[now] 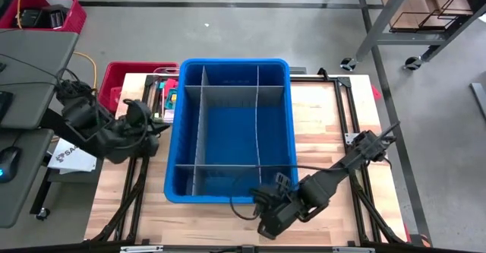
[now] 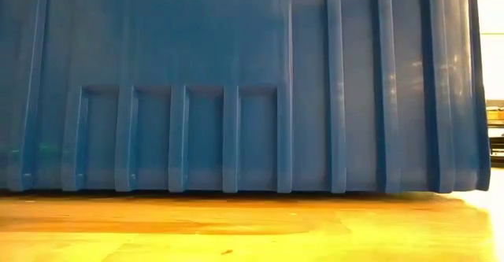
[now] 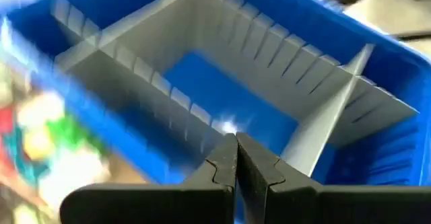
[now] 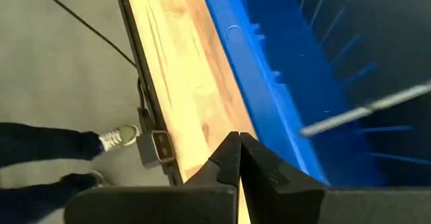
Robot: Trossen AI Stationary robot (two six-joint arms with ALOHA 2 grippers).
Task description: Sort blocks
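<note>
From above, we see the blocks (image 1: pixel 170 95) heaped in a clear tray just outside the left wall of the blue bin (image 1: pixel 231 67). The left gripper (image 1: pixel 156 128) sits close beside them, clenched and empty; the right gripper (image 1: pixel 267 226) hangs off the bin's near wall, well apart from them.

The low view shows only the bin's wall.

In the left wrist view, the blocks (image 3: pixel 40 133) lie off to one side of our shut jaws.

The right wrist view shows shut jaws over the bench (image 4: pixel 182 69), with no blocks.

Bin (image 1: pixel 230 194) sits mid-table (image 1: pixel 326 124), dividers (image 1: pixel 228 167) inside. Blocks (image 1: pixel 170 99) left of bin, far side. Left gripper (image 1: pixel 157 125) at bin's left wall, right gripper (image 1: pixel 262 200) at near wall.
</note>
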